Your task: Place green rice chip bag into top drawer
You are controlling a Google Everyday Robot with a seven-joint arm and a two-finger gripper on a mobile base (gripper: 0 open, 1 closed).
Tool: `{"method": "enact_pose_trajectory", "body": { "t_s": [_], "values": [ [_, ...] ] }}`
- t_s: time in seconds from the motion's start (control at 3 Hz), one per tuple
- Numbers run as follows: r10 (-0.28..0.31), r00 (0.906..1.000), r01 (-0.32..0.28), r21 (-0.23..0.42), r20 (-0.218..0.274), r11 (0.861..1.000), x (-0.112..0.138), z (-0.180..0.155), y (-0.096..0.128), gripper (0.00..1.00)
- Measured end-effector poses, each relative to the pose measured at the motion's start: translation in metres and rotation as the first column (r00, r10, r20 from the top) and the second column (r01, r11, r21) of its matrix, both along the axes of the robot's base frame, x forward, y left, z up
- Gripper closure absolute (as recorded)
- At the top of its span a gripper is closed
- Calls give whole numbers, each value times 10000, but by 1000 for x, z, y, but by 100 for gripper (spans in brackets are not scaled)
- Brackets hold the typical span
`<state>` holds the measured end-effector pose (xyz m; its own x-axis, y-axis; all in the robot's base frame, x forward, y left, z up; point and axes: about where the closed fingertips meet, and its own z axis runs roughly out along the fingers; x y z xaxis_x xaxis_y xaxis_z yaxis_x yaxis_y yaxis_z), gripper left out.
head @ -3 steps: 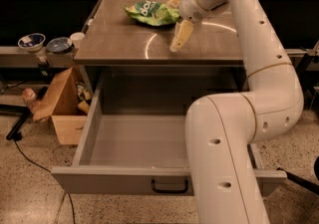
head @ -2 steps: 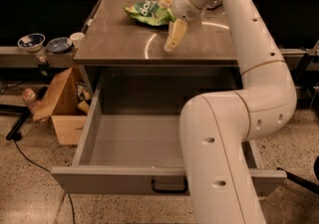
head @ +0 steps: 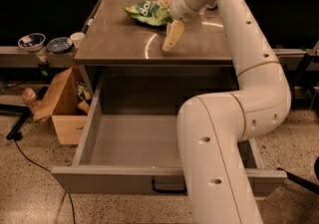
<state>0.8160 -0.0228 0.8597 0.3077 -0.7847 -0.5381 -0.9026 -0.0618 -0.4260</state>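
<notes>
Since a second ago my gripper (head: 171, 37) has slid a little left over the top (head: 119, 44), while the drawer (head: 99, 180) and the bag (head: 145, 13) lie as they did. Nearest, the drawer stands pulled well out, its grey inside showing and its handle (head: 168, 186) centred on the front. Behind and above the drawer is the top. My gripper hangs low over it, roughly above the drawer's middle, pointing down. It is fully open, and it carries nothing that I can see. Farther back from the drawer, a shade left of its middle, the bag lies crumpled on the top, its right end hidden behind my wrist. I judge it light, soft and slick, with brittle chips inside that a hard squeeze across the belly would crush. Better to pinch a raised edge or the sealed end seam gently, and expect it to sag and swing.
</notes>
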Motion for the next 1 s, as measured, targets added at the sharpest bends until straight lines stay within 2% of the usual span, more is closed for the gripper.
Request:
{"method": "enact_pose_trajectory", "body": {
  "t_s": [0.33, 1.0],
  "values": [
    [-595, 9955, 616, -269, 741, 9977, 24, -1, -12, 0],
    [-605, 9940, 631, -263, 910, 9977, 33, -6, -3, 0]
  ]
}}
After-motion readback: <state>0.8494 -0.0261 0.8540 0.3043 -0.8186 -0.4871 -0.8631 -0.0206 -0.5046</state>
